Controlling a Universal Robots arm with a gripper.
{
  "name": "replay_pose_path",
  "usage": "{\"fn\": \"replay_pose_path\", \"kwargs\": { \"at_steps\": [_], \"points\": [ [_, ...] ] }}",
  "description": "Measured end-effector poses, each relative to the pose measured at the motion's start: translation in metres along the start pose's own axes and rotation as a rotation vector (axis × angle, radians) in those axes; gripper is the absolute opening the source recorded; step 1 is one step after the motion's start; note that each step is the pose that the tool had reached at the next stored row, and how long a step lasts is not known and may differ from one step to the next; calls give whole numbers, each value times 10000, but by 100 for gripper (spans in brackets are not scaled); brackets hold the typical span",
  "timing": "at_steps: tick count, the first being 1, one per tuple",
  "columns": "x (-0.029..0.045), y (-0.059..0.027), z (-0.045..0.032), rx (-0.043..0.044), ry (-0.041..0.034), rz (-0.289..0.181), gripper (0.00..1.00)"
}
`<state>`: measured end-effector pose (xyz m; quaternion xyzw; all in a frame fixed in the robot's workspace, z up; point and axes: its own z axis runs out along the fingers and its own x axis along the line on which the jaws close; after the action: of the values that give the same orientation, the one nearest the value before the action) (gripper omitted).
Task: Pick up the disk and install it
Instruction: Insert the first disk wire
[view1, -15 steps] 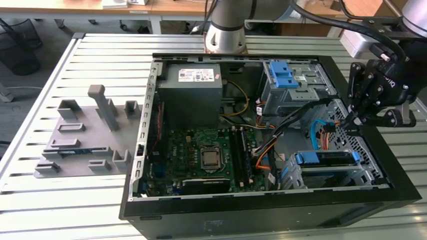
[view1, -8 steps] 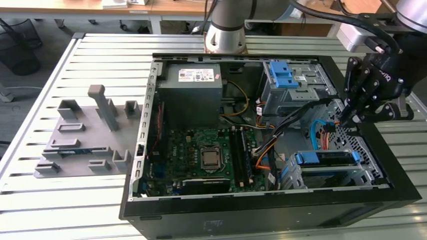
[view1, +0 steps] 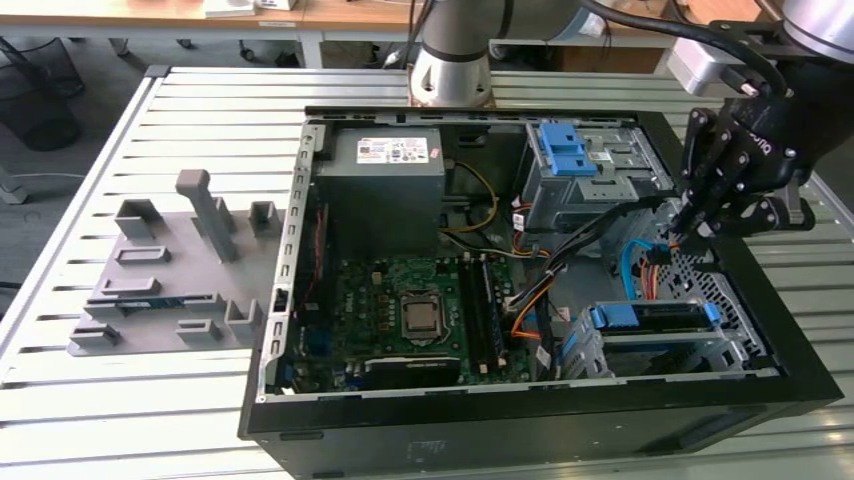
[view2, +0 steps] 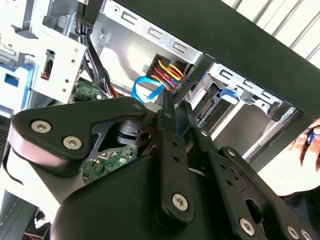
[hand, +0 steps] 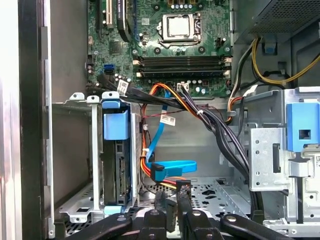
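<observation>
The gripper (view1: 681, 235) (hand: 172, 205), slightly open and empty, is hovering over the cables (hand: 167, 172), just beside the drive cage (hand: 75, 200) where the disk (view1: 654, 318) (hand: 120, 170) is sitting on edge.

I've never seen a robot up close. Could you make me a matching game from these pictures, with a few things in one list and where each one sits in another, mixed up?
Things:
1. disk
2. gripper
3. power-supply box
4. grey fixture

Places:
A. on the slatted table, outside the computer case
B. close by the blue cable, at the case's side wall
C. seated in the metal drive cage
D. in a corner of the case, white sticker on top

Pairs: 1-C, 2-B, 3-D, 4-A.
</observation>
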<state>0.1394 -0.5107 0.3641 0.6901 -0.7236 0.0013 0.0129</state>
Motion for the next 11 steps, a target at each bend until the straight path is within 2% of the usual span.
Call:
{"fn": "replay_pose_path", "kwargs": {
  "at_steps": [5,6,8,9,11],
  "points": [
    [-16,-7,15,-51,15,0,24],
    [-18,-7,16,-49,61,2,24],
    [-28,-7,17,-41,235,4,24],
    [-31,-7,18,-38,289,5,24],
    [-34,-7,22,-36,337,6,24]
  ]
}}
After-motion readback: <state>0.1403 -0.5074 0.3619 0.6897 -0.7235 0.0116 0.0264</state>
